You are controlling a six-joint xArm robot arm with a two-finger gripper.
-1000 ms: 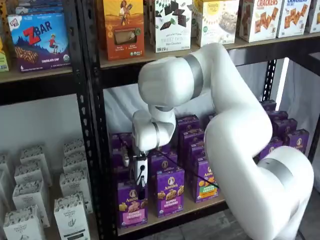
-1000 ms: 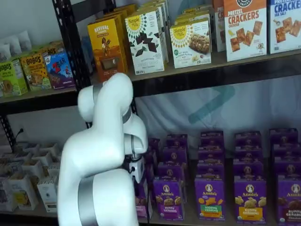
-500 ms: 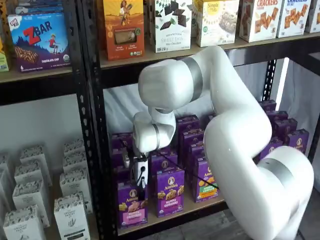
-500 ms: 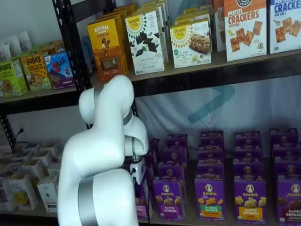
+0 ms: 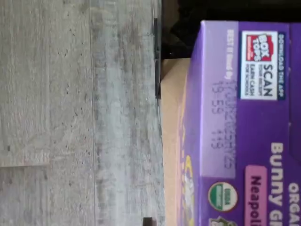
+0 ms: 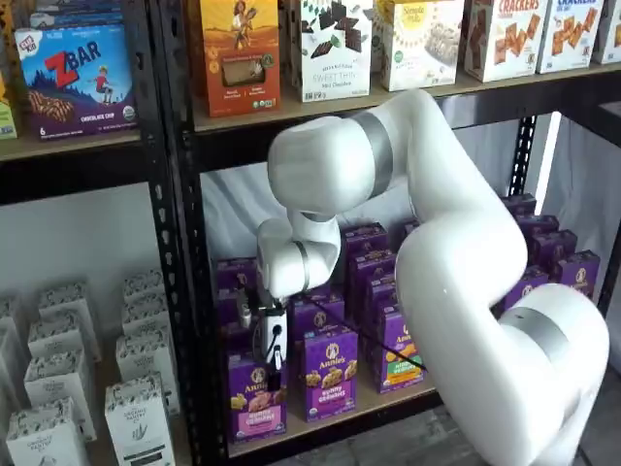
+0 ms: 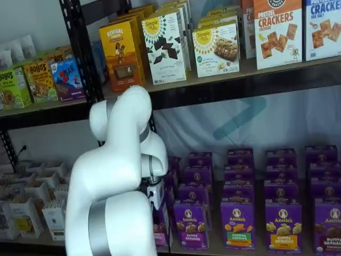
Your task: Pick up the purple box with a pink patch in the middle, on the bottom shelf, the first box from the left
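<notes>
- Bottom shelf — tan board, stocked with purple cartons.
- Purple box — pink patch shown in front.
- Gripper — lowered at box; opening cannot be told.

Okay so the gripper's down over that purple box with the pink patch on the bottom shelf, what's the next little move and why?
Probably close the fingers fully on the purple box, then lift straight up. In a shelf view the gripper is lowered at the box, and the wrist view shows the box's top close beneath the camera. Whether the fingers already grip it cannot be told, so confirm the hold before lifting off the bottom shelf.
</notes>
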